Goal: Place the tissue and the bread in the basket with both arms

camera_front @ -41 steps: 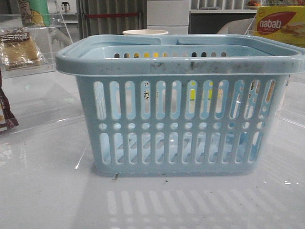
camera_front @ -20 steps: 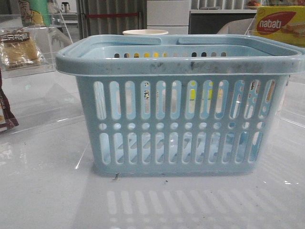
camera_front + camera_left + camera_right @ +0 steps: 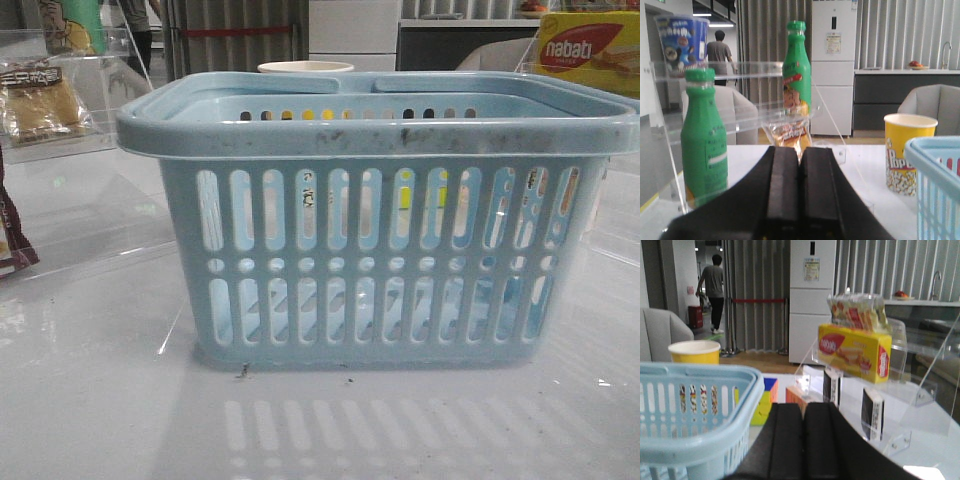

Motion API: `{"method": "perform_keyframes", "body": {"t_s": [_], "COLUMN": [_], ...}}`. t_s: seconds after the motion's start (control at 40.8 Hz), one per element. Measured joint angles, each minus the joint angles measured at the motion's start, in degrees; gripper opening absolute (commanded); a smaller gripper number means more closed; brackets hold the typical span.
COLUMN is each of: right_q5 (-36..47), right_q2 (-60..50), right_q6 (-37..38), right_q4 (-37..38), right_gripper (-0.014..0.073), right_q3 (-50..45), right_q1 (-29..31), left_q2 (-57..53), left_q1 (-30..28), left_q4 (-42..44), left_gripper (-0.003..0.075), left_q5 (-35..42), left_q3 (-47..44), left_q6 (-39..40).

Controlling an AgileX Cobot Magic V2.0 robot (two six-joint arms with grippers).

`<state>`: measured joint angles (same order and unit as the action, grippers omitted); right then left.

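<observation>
Both the left gripper [image 3: 800, 185] and right gripper [image 3: 804, 440] are sitting fully closed on nothing, bread [image 3: 40, 105] is chilling on the clear shelf left of the basket [image 3: 380, 215], tissue's not showing.

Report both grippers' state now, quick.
Left gripper: closed, fingers pressed together, holding nothing.
Right gripper: closed, fingers pressed together, holding nothing.

The yellow box [image 3: 590, 52] reads "nabati"; the yellow paper cup [image 3: 909, 152] shows "Pop", the rest unreadable.
</observation>
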<state>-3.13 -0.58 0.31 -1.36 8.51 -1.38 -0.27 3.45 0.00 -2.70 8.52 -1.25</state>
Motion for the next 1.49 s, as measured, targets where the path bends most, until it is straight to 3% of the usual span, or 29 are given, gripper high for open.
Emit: {"method": "perform_keyframes", "body": {"t_s": [0.245, 0.49, 0.808, 1.127, 1.225, 1.323, 1.396, 1.494], "right_q5": [-12.6, -26.2, -36.9, -39.7, -40.2, -40.8, -41.1, -41.1], "right_q2": [7.5, 19.6, 31.7, 39.1, 40.2, 41.1, 41.2, 41.5], "right_q6": [0.0, 0.0, 0.0, 0.0, 0.0, 0.0, 0.0, 0.0], "right_q4": [-0.1, -0.1, -0.1, -0.1, -0.1, -0.1, -0.1, -0.1], "right_gripper": [0.0057, 0.0057, 0.0057, 0.0065, 0.0192, 0.0437, 0.0549, 0.0581], "right_q3": [17.9, 29.2, 30.3, 30.3, 30.3, 30.3, 30.3, 30.3], "right_q1": [0.0, 0.0, 0.0, 0.0, 0.0, 0.0, 0.0, 0.0], "left_q2": [7.7, 19.9, 30.2, 36.7, 38.1, 38.7, 39.0, 39.0], "left_q1": [0.0, 0.0, 0.0, 0.0, 0.0, 0.0, 0.0, 0.0], "left_q4": [0.0, 0.0, 0.0, 0.0, 0.0, 0.0, 0.0, 0.0], "left_gripper": [0.0093, 0.0093, 0.0093, 0.0122, 0.0273, 0.0479, 0.0542, 0.0537], "left_q5": [-10.8, -23.3, -34.7, -37.8, -37.8, -37.8, -37.8, -37.8], "left_q3": [18.3, 32.0, 32.5, 30.3, 30.3, 30.3, 30.3, 30.3], "left_q6": [0.0, 0.0, 0.0, 0.0, 0.0, 0.0, 0.0, -0.1]}}
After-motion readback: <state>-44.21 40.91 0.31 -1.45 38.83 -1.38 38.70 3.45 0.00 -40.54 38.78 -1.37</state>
